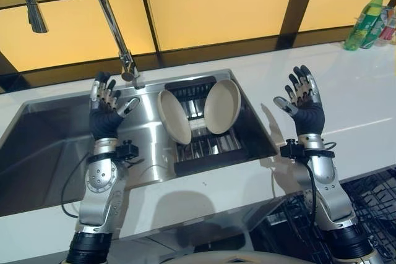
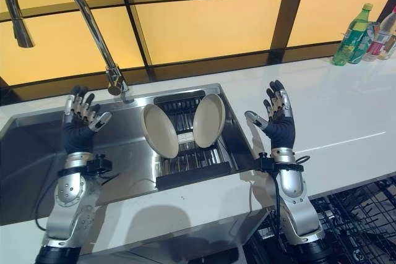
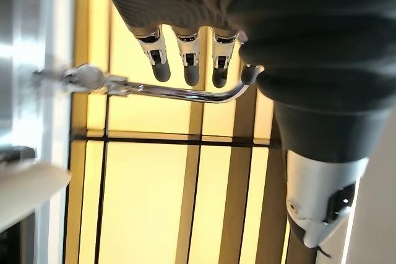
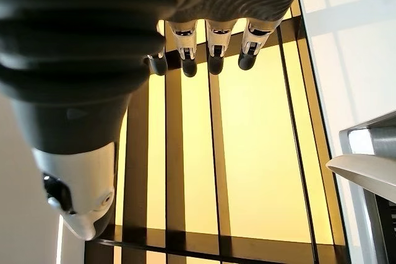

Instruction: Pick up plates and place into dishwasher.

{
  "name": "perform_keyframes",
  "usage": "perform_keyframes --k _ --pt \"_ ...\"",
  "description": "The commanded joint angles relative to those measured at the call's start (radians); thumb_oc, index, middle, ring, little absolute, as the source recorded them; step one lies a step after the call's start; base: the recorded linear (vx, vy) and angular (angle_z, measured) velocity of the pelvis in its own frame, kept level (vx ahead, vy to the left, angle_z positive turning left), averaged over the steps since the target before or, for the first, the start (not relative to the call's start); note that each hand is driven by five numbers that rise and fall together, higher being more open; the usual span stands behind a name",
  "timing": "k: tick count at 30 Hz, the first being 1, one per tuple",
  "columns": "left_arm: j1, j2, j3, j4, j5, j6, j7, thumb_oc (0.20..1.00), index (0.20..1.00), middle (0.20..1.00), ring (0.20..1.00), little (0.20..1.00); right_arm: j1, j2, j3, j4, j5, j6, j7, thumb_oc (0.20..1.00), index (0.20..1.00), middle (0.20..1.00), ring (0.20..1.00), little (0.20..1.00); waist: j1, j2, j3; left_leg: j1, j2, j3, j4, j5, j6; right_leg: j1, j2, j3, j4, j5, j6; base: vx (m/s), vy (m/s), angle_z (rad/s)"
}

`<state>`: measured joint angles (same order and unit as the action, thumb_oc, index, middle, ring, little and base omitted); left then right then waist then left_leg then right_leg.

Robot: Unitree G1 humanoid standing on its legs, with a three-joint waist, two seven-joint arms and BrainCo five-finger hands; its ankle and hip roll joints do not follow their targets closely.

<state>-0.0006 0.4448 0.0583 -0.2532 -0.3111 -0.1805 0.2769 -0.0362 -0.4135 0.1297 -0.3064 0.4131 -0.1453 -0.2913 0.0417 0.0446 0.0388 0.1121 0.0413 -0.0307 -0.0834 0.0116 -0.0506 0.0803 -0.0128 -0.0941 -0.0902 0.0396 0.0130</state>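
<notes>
Two cream plates stand on edge in a dark rack (image 1: 204, 153) inside the steel sink (image 1: 55, 146): the left plate (image 1: 174, 116) and the right plate (image 1: 222, 106) lean apart. My left hand (image 1: 106, 106) is raised over the sink, left of the plates, fingers straight and holding nothing. My right hand (image 1: 302, 98) is raised over the white counter, right of the sink, fingers spread and holding nothing. Both hands are apart from the plates. The fingers (image 3: 185, 57) of the left hand and the fingers (image 4: 213, 47) of the right hand point up at the yellow wall.
A tall curved tap (image 1: 105, 10) rises behind the sink. Bottles (image 1: 368, 20) stand at the counter's far right. A black wire dishwasher rack (image 1: 371, 196) lies low at the right, below the counter (image 1: 359, 103) edge.
</notes>
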Motion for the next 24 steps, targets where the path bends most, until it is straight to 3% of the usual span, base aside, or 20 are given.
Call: perform_keyframes --k 1,5,10,14,19,24 --pt "-0.077 0.153 0.044 0.067 0.149 -0.045 -0.022 1.0 1.0 1.0 1.0 1.0 -0.029 -0.027 -0.029 -0.058 0.014 -0.018 0.004 1.0 1.0 1.0 1.0 1.0 -0.005 -0.052 -0.058 -0.07 -0.051 -0.043 0.096 0.02 0.037 0.005 -0.01 0.072 0.012 0.023 0.016 -0.01 -0.035 0.0" --pt "-0.094 0.29 0.062 0.134 0.304 -0.039 -0.044 1.0 1.0 1.0 1.0 1.0 -0.047 -0.05 -0.026 -0.024 0.018 -0.027 -0.009 1.0 1.0 1.0 1.0 1.0 0.007 -0.038 -0.038 -0.091 -0.074 -0.118 0.141 0.008 0.048 0.006 -0.01 0.098 0.013 0.029 0.017 0.05 0.051 -0.02" --pt "-0.148 0.517 0.06 0.269 0.533 -0.017 0.002 1.0 1.0 1.0 1.0 1.0 -0.047 -0.09 -0.032 -0.021 0.045 -0.008 -0.002 1.0 1.0 1.0 1.0 1.0 -0.024 -0.008 -0.057 -0.068 -0.057 -0.082 0.052 0.032 0.044 -0.014 -0.029 0.103 0.012 0.032 0.035 0.05 0.186 -0.24" --pt "-0.173 0.675 0.029 0.339 0.655 -0.019 -0.018 1.0 1.0 1.0 1.0 1.0 -0.038 -0.126 -0.046 -0.013 0.088 -0.002 0.025 1.0 1.0 1.0 1.0 1.0 -0.048 0.014 -0.067 -0.053 -0.059 -0.046 0.033 0.024 0.041 -0.024 -0.043 0.115 0.007 0.038 0.05 0.09 0.15 -0.16" --pt "-0.176 0.761 -0.039 0.329 0.788 -0.028 -0.063 1.0 1.0 1.0 1.0 1.0 -0.024 -0.16 -0.054 -0.01 0.115 0.007 0.047 1.0 1.0 1.0 1.0 1.0 -0.067 0.029 -0.063 -0.032 -0.068 -0.024 0.018 0.008 0.05 -0.024 -0.049 0.133 0.005 0.037 0.062 0.11 0.116 -0.11" --pt "-0.191 0.779 -0.102 0.314 0.851 -0.038 -0.1 1.0 1.0 1.0 1.0 1.0 -0.007 -0.188 -0.081 -0.001 0.138 0.029 0.063 1.0 1.0 1.0 1.0 1.0 -0.083 0.03 -0.054 -0.025 -0.074 -0.008 0.007 0.004 0.062 -0.031 -0.055 0.144 0.008 0.041 0.07 0.09 0.11 -0.06"
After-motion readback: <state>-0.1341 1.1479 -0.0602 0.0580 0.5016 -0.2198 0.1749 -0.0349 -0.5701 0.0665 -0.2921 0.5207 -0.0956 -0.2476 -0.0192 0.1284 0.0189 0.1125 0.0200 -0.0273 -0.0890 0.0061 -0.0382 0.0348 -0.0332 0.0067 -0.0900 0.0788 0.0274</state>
